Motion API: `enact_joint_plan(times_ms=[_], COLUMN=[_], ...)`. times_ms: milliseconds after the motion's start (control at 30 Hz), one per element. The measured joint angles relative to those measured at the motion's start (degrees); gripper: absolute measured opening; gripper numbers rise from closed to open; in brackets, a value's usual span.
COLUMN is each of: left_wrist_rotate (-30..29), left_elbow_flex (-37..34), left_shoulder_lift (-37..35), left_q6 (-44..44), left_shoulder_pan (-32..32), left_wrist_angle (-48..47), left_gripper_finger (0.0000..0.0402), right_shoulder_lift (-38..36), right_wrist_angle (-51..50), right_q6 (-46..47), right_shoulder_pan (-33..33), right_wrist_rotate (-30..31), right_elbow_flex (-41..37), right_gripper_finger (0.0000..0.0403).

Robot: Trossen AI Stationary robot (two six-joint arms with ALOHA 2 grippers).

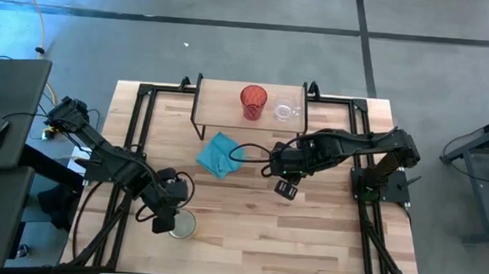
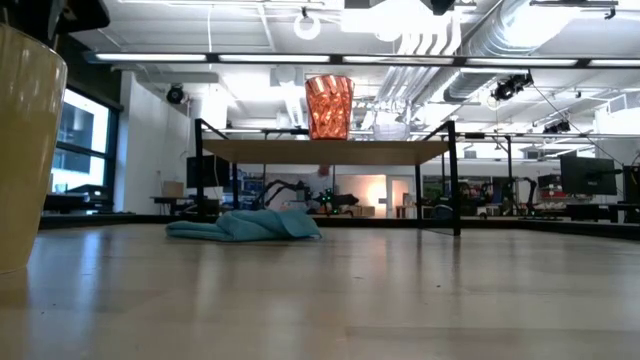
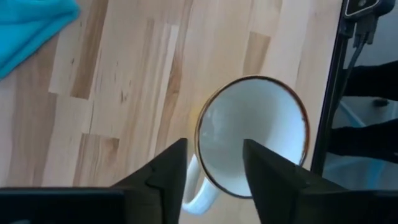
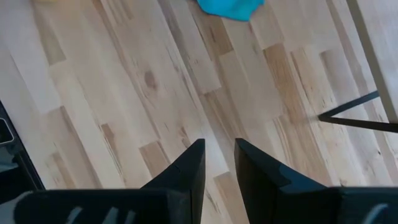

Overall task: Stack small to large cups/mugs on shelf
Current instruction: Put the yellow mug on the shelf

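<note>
A cream-yellow mug [image 1: 185, 225] stands upright on its base on the table near the front left, its white inside [image 3: 255, 130] facing up. My left gripper [image 3: 214, 149] hovers open just above it. One finger is over the handle [image 3: 200, 198] and the other over the mug's mouth, and neither touches it. The red tumbler [image 1: 253, 100] and the small clear glass cup [image 1: 285, 111] stand side by side on the shelf [image 1: 221, 97] at the far edge. My right gripper [image 1: 286, 189] hangs open over bare table at mid-right, holding nothing.
A crumpled teal cloth [image 1: 220, 154] lies on the table just in front of the shelf. The shelf's black legs [image 2: 455, 180] stand on the tabletop. The cloth lies between the mug and the shelf.
</note>
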Motion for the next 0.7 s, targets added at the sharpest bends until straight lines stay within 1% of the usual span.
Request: enact_joint_plan(times_ms=[167,300,400,567,700], left_wrist_rotate=[1.4,1.3,1.3,2.4,0.9], left_elbow_flex=[0.0,0.0,0.0,-0.1,-0.1], left_shoulder_lift=[0.0,0.0,1.4,5.1,6.0], left_q6=[-0.3,-1.6,-2.6,-2.5,-2.3], left_shoulder_pan=[0.0,0.1,0.1,0.1,0.1], left_wrist_angle=[0.0,-0.4,-0.2,-0.5,-0.6], left_gripper_finger=[0.0177,0.0184,0.0178,0.0155,0.0139], right_shoulder_lift=[0.0,0.0,0.0,0.0,0.0], right_wrist_angle=[0.0,0.0,0.0,-0.2,-0.5], right_q6=[-0.6,-1.0,-1.0,-1.4,-1.4], right_shoulder_pan=[0.0,0.0,0.0,0.0,0.0], right_wrist_rotate=[0.0,0.2,0.7,0.7,0.8], right_elbow_flex=[0.0,0.0,0.0,0.0,0.0], right_gripper_finger=[0.0079,0.0079,0.0079,0.0079,0.0079])
